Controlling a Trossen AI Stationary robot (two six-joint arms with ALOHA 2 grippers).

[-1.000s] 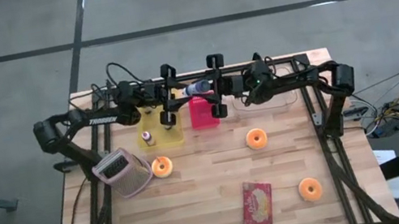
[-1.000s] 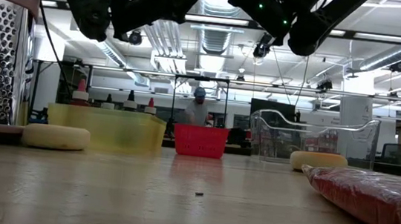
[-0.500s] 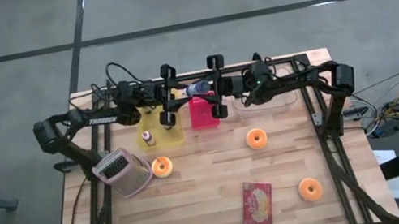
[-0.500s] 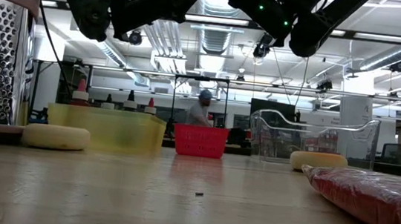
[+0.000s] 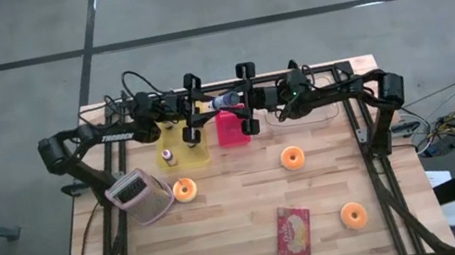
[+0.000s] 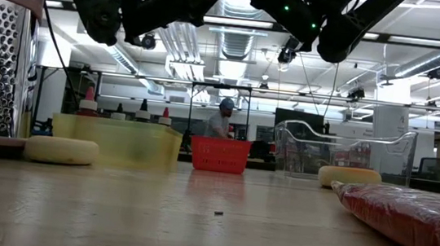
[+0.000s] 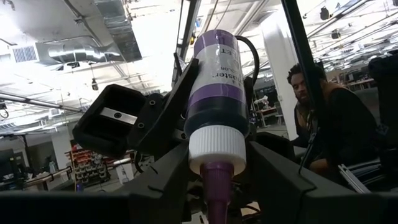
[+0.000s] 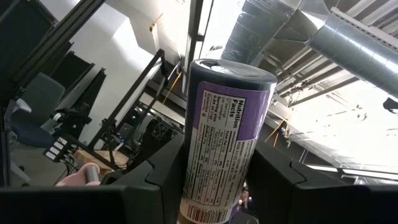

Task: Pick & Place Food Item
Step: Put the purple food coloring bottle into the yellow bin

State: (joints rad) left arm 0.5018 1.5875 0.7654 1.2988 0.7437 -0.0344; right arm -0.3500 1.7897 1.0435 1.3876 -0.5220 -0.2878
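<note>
Both arms meet high over the back of the desk (image 5: 229, 240), and a purple squeeze bottle (image 5: 225, 101) spans between them, tilted with its cap end lower above the red basket (image 5: 231, 129). Left wrist view: the left gripper (image 7: 214, 168) has its fingers clamped on the bottle at the white cap end, nozzle pointing toward the camera. Right wrist view: the right gripper (image 8: 214, 165) has its fingers clamped on the opposite end, nutrition label facing out. Judgement: a two-handed hold like this reads as a handover in mid-air, one arm securing before the other lets go; which arm gives and which receives cannot be told. Bottle is clear of every container, so not yet placed. Nearby options: red basket directly below, yellow bin (image 5: 185, 150) just beside it holding small bottles, clear bin (image 6: 339, 154) on the right side. Untouched on the desk: three orange doughnut-like rings (image 5: 290, 158), red packet (image 5: 292, 233), grater (image 5: 139, 195). A person (image 6: 222, 119) shows in the room behind.
</note>
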